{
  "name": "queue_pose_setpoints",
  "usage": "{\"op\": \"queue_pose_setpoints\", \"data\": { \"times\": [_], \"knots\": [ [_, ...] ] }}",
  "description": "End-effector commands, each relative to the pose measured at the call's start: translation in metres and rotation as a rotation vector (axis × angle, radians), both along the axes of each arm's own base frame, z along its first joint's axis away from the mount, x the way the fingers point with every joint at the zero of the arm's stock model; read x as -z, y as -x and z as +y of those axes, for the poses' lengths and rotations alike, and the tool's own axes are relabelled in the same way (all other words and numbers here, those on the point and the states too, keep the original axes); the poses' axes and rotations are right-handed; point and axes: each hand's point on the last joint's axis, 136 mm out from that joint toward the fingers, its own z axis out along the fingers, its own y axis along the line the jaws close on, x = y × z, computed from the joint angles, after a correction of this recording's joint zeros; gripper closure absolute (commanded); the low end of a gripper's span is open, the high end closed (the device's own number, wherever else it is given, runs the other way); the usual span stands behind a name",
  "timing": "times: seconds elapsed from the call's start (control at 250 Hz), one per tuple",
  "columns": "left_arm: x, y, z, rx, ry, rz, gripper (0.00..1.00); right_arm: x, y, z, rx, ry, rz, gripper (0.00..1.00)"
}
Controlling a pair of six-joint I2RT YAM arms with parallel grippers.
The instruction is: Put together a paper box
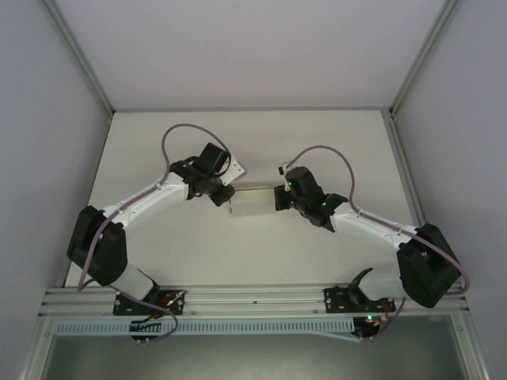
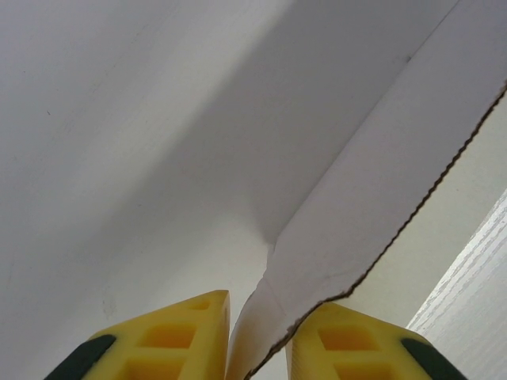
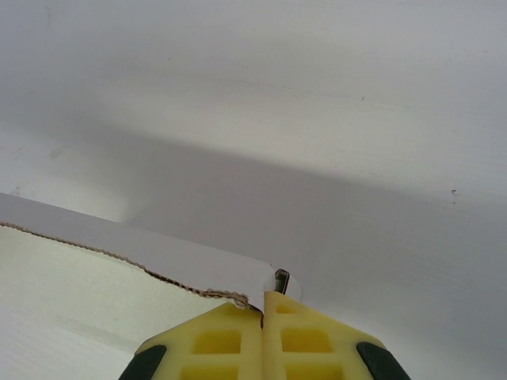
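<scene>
the paper box point(image 1: 252, 204) sits at the middle of the table point(image 1: 238, 146), partly hidden between both wrists. the right gripper point(image 3: 263, 307) is clamped on its ragged edge. the left gripper point(image 2: 257, 309) stands narrow around a flap point(image 2: 356, 206); whether it pinches is unclear.

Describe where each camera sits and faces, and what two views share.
Top external: above, behind the arms, looking down at table, left arm, right arm, paper box.
Left wrist: on left arm, facing along left gripper at the box's flap.
Right wrist: on right arm, facing along right gripper pinching the box's edge.
Shared: both wrist views show the box.
</scene>
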Motion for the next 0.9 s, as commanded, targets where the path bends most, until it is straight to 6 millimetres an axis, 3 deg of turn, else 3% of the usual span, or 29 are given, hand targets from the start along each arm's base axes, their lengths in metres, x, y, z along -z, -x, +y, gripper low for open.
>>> {"op": "queue_pose_setpoints", "data": {
  "times": [0.0, 0.327, 0.475, 0.675, 0.898],
  "knots": [
    [-0.017, -0.002, -0.011, -0.008, 0.06, -0.009, 0.77, 0.029, 0.019, -0.011, -0.025, 0.107, 0.102, 0.99],
    [-0.025, 0.01, -0.014, -0.004, 0.093, -0.012, 0.72, 0.031, 0.021, -0.012, -0.022, 0.131, 0.113, 0.99],
    [-0.026, 0.007, -0.015, -0.03, 0.096, -0.01, 0.8, 0.03, 0.021, -0.012, -0.023, 0.137, 0.117, 0.99],
    [-0.027, 0.01, -0.013, -0.102, 0.11, 0.016, 1.0, 0.029, 0.022, -0.015, -0.009, 0.155, 0.115, 0.99],
    [-0.029, 0.01, -0.034, -0.332, 0.289, 0.188, 1.0, 0.026, 0.024, -0.015, 0.07, 0.177, 0.1, 1.0]
  ]
}}
